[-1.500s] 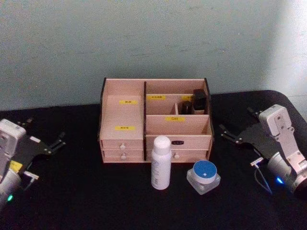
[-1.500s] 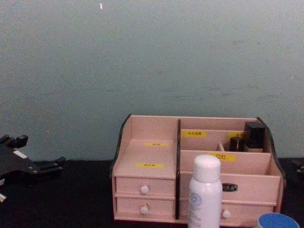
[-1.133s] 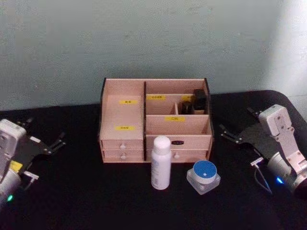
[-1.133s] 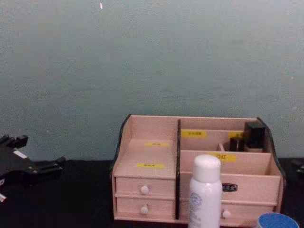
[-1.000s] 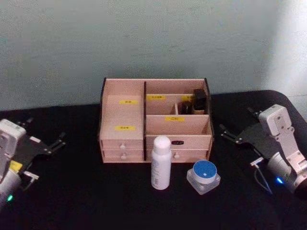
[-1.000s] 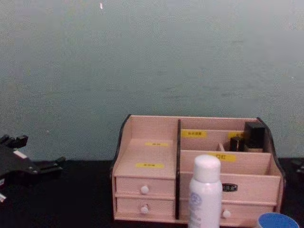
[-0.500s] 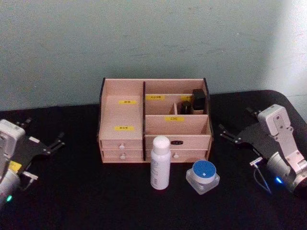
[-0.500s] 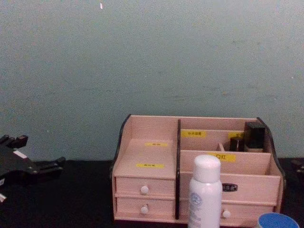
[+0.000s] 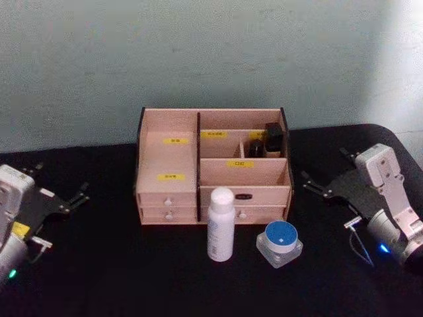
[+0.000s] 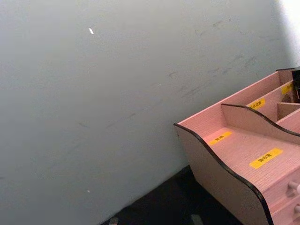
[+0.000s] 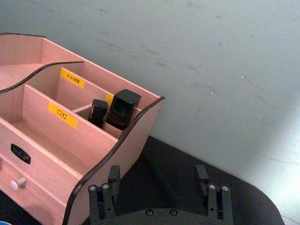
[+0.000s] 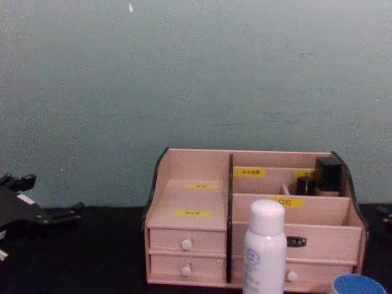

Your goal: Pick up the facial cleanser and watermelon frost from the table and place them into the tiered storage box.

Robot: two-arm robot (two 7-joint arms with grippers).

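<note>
Nothing has really moved since the earlier frames; both arms sit parked where they were. The left gripper [image 9: 59, 179] is low on the left of the black table [image 9: 119, 271], well away from the box, with its fingers spread apart and holding nothing. The right gripper [image 9: 325, 168] is on the right side, near the box's right end. Its fingers [image 11: 112, 177] are also spread wide and empty, pointing toward the box wall in the wrist view.

The pink storage box [image 9: 168, 153] stands at the back middle of the table against the wall, drawers facing me. Two dark tubes [image 9: 272, 139] stand upright in its rear right compartment; the other compartments look bare.

The white bottle [image 9: 221, 224] stands upright just in front of the drawers, about at the middle divider. I can't tell if it touches the box. The blue-lidded jar [image 9: 279, 242] sits on the table just to the bottle's right, apart from it, in front of the box's right half. Both are outside the box.
</note>
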